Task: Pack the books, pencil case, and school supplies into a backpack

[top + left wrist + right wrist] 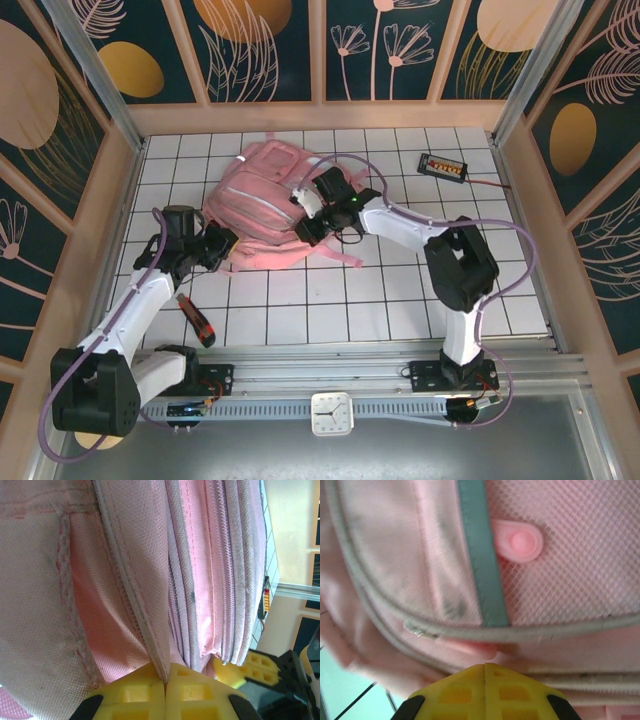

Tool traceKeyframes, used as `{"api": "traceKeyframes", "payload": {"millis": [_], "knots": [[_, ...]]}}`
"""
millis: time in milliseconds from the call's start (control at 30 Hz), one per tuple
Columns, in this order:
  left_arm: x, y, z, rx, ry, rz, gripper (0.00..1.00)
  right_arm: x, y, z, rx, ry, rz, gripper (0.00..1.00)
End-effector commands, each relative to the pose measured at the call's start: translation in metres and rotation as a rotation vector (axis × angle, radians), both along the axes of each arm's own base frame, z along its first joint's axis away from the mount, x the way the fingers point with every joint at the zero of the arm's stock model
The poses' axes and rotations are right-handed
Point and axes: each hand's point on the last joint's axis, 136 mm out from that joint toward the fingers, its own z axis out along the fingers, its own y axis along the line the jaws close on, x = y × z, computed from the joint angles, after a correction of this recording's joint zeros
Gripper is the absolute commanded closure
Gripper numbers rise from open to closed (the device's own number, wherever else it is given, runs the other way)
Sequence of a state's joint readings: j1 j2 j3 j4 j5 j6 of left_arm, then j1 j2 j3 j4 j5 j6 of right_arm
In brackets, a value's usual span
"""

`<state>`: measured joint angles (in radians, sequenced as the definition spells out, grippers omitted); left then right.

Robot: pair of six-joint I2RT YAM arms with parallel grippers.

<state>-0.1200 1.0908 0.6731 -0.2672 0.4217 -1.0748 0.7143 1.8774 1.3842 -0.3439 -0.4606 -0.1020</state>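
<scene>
Top external view: the pink backpack [262, 205] is lying on the white gridded table [400, 300], a little above and left of the frame's centre. The left tool [222, 247] is pressing against its lower left edge, and the right tool [308, 228] is bearing on its right side. In the left wrist view the yellow pads [135, 695] are pressing flat together at bottom centre, pinching a piped seam of the backpack that is running down into them. In the right wrist view the right tool's tips are sitting pressed together at the bottom edge, with the backpack's fabric just above them; I cannot tell whether anything is caught between. A red-and-black utility knife [197, 318] is lying at lower left, well apart from the backpack.
</scene>
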Motion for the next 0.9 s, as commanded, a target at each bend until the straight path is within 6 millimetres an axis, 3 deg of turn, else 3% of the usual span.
{"api": "traceKeyframes", "payload": {"millis": [0, 33, 100, 200, 267, 467, 700, 867], "knots": [[0.003, -0.012, 0.030, -0.059, -0.098, -0.048, 1.00, -0.014, 0.011, 0.039, 0.154, -0.050, 0.114, 1.00], [0.004, -0.012, 0.031, -0.062, -0.099, -0.048, 1.00, -0.017, 0.013, 0.040, 0.170, -0.044, 0.138, 0.92], [0.005, -0.013, 0.034, -0.064, -0.102, -0.052, 1.00, -0.016, 0.014, 0.036, 0.181, -0.038, 0.150, 0.65], [0.006, -0.014, 0.041, -0.062, -0.108, -0.059, 1.00, -0.006, 0.014, 0.036, 0.202, -0.054, 0.142, 0.47], [0.007, -0.014, 0.048, -0.064, -0.115, -0.063, 1.00, -0.001, 0.015, 0.040, 0.213, -0.054, 0.146, 0.42], [0.011, -0.017, 0.071, -0.089, -0.145, -0.064, 1.00, 0.001, 0.017, 0.034, 0.198, -0.024, 0.174, 0.42], [0.020, -0.020, 0.116, -0.109, -0.212, -0.072, 1.00, -0.012, 0.021, 0.038, 0.191, 0.029, 0.164, 0.44], [0.025, -0.023, 0.146, -0.117, -0.260, -0.092, 1.00, -0.013, 0.026, 0.042, 0.211, 0.124, 0.119, 0.53]]}}
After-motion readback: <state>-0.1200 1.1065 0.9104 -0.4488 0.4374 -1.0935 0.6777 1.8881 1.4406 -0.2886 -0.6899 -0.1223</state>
